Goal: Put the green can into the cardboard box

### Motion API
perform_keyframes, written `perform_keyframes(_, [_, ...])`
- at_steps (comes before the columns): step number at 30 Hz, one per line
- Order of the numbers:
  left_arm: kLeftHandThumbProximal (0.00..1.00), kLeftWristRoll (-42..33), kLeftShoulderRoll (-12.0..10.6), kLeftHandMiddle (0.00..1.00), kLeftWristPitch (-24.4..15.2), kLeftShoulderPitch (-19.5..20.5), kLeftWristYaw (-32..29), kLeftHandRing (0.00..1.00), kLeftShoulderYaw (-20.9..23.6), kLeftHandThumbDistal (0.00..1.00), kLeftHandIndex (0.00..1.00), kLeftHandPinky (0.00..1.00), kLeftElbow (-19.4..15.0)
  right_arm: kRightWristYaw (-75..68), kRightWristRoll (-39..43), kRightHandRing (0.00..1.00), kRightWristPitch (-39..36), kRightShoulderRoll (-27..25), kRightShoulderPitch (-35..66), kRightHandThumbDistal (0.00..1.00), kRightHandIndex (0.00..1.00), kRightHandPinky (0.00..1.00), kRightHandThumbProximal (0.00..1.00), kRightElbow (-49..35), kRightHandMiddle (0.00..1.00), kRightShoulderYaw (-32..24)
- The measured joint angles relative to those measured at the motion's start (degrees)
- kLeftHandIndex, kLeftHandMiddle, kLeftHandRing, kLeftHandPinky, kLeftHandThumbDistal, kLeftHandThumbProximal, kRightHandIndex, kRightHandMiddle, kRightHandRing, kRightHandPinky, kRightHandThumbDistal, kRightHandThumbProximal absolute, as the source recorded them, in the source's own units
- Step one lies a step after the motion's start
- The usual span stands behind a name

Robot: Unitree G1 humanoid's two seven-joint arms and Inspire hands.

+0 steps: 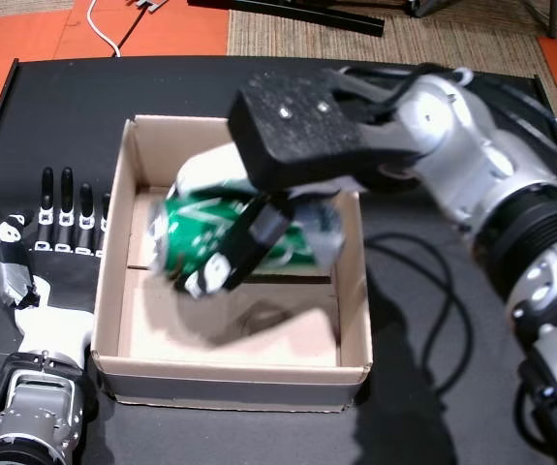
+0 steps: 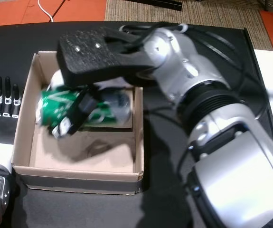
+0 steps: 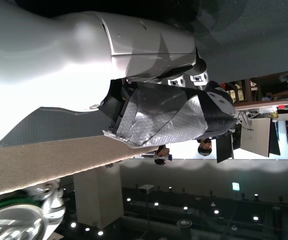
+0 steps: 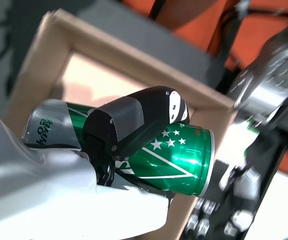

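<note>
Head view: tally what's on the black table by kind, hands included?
Green can: 1
Cardboard box: 1
Robot hands: 2, left hand hovering beside the box, right hand gripping the can
Total: 4

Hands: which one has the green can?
The right hand, fingers wrapped round the green can above the cardboard box. The left hand hovers empty beside the box.
</note>
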Motion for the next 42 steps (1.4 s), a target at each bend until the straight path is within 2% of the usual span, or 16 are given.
perform_keyframes(1, [0.84,0.0,-0.1,0.39,0.0,0.0,-0.2,0.52,-0.1,0.05,0.36,0.64,0.0,1.4,0.5,0.02,0.9,0.4,0.0,0.03,0.00,0.29,0.26,0.1,0.00,-0.3])
perform_keyframes(3, [0.84,0.1,-0.3,0.40,-0.4,0.0,-0.5,0.52,-0.3,0.05,0.35,0.63,0.0,3.9,1.7,0.03,2.4,1.0,0.0,0.05,0.00,0.30,0.28,0.2,0.00,-0.9])
perform_keyframes(12, [0.85,0.1,-0.4,0.43,-0.6,0.0,-0.2,0.53,-0.5,0.03,0.39,0.64,-0.1,4.6,2.0,0.07,4.1,1.2,0.0,0.00,0.00,0.37,0.23,0.2,0.00,-2.5])
perform_keyframes(19, [0.85,0.1,-0.4,0.43,-0.6,0.2,-0.8,0.53,-0.5,0.03,0.41,0.65,-0.1,1.9,2.0,0.04,3.3,0.2,0.4,0.00,0.00,0.35,0.25,0.2,0.00,-2.9])
perform_keyframes(20, [0.87,0.1,-0.4,0.46,-0.6,0.2,-0.9,0.57,-0.5,0.03,0.43,0.69,-0.1,0.6,2.0,0.05,2.6,0.0,0.7,0.01,0.00,0.35,0.24,0.1,0.00,-2.9])
perform_keyframes(21, [0.88,0.1,-0.3,0.46,-0.5,0.2,-1.0,0.57,-0.5,0.03,0.43,0.69,-0.1,-1.1,1.9,0.12,1.7,-0.3,1.1,0.05,0.05,0.38,0.24,0.0,0.07,-2.8])
perform_keyframes(22, [0.88,0.0,-0.3,0.46,-0.3,0.3,-1.5,0.57,-0.4,0.03,0.42,0.69,-0.1,-3.7,1.6,0.21,0.7,-0.5,1.7,0.04,0.13,0.43,0.21,-0.2,0.15,-2.6])
perform_keyframes(23, [0.85,0.0,-0.2,0.44,0.0,0.4,-1.8,0.56,-0.3,0.03,0.40,0.69,-0.1,-6.5,1.2,0.34,-0.2,-0.8,2.1,0.10,0.27,0.50,0.20,-0.5,0.27,-2.4])
perform_keyframes(24, [0.84,0.0,-0.1,0.44,0.2,0.4,-2.0,0.55,-0.3,0.03,0.39,0.69,-0.1,-8.5,1.0,0.41,-0.8,-1.0,2.5,0.14,0.33,0.55,0.19,-0.6,0.32,-2.3])
perform_keyframes(26, [0.81,0.0,-0.1,0.42,0.4,0.4,-1.8,0.55,-0.2,0.05,0.38,0.68,-0.1,-10.2,0.7,0.56,-1.3,-1.5,2.6,0.40,0.49,0.66,0.29,-0.7,0.49,-2.2])
perform_keyframes(28, [0.82,0.0,0.0,0.43,0.2,0.3,-0.9,0.55,-0.2,0.05,0.39,0.71,-0.1,-9.7,0.7,0.63,-1.7,-1.8,2.6,0.50,0.57,0.72,0.32,-0.7,0.57,-2.1])
perform_keyframes(30, [0.82,0.1,0.0,0.44,0.0,0.2,-0.4,0.56,-0.3,0.04,0.41,0.71,-0.1,-8.4,0.7,0.73,-2.4,-2.0,2.6,0.65,0.66,0.76,0.40,-0.7,0.66,-1.8])
perform_keyframes(32, [0.83,0.1,0.0,0.44,0.0,0.2,-0.4,0.56,-0.3,0.04,0.42,0.69,-0.2,-7.5,0.5,0.78,-3.4,-2.2,2.6,0.63,0.72,0.79,0.41,-0.7,0.73,-1.3])
perform_keyframes(34, [0.83,0.1,0.0,0.43,0.0,0.3,-0.6,0.53,-0.3,0.05,0.41,0.67,-0.1,-6.8,0.4,0.83,-4.8,-2.2,2.5,0.68,0.78,0.81,0.46,-0.7,0.79,-0.9])
perform_keyframes(38, [0.82,0.0,0.1,0.40,0.4,0.3,-0.8,0.53,0.0,0.05,0.37,0.66,-0.1,-6.5,0.4,0.89,-7.8,-2.4,1.9,0.68,0.87,0.81,0.52,-0.8,0.90,-0.1])
perform_keyframes(42, [0.84,0.0,0.1,0.41,0.6,0.2,-0.5,0.52,0.0,0.04,0.40,0.65,-0.1,-6.9,-0.3,0.94,-10.2,-2.8,1.7,0.71,0.93,0.81,0.51,-0.8,0.96,0.6])
